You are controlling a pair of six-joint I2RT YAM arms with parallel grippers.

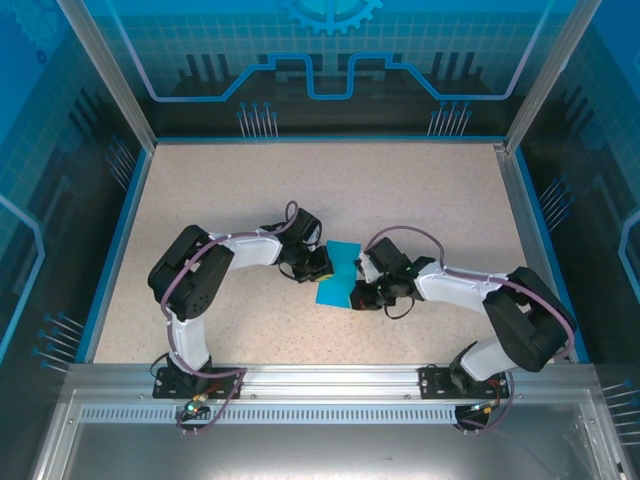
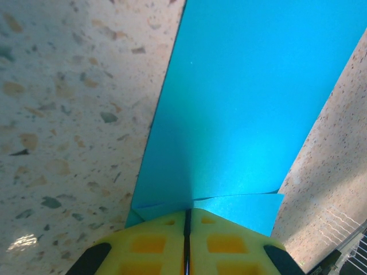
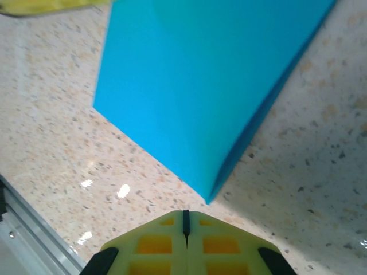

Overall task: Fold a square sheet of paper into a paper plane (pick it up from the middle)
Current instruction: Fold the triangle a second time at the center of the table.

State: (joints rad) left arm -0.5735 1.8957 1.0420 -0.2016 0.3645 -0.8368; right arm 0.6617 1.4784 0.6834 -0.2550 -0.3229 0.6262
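The speckled table (image 1: 200, 200) carries the whole job at its middle, where the left arm (image 1: 200, 275) and the right arm (image 1: 500, 310) bend inward toward each other; between their tips lies the square sheet of paper (image 1: 338, 272), teal-blue and seen from above as a slanted oblong rather than a full square, so a first fold down the middle looks to be in hand or just made; the right wrist view bears this out, since the sheet (image 3: 189, 97) rises off the table as two layers meeting along a shadowed edge that runs to a near corner; the left gripper (image 1: 318, 264) sits at the sheet's left edge, and in its own view its yellow pads are pressed together (image 2: 187, 213) with the paper (image 2: 241, 103) running straight into the seam between them, so I judge it clamped on the sheet's edge; the right gripper (image 1: 362, 290) is at the sheet's right side, its pads likewise together (image 3: 185, 215) but holding nothing, the paper's corner lying just ahead of them and apart; a small flap (image 2: 246, 209) is turned over beside the left pads; as for the paper plane, there is no pointed nose, no wings and no centre ridge, so nearly all the folding is left.
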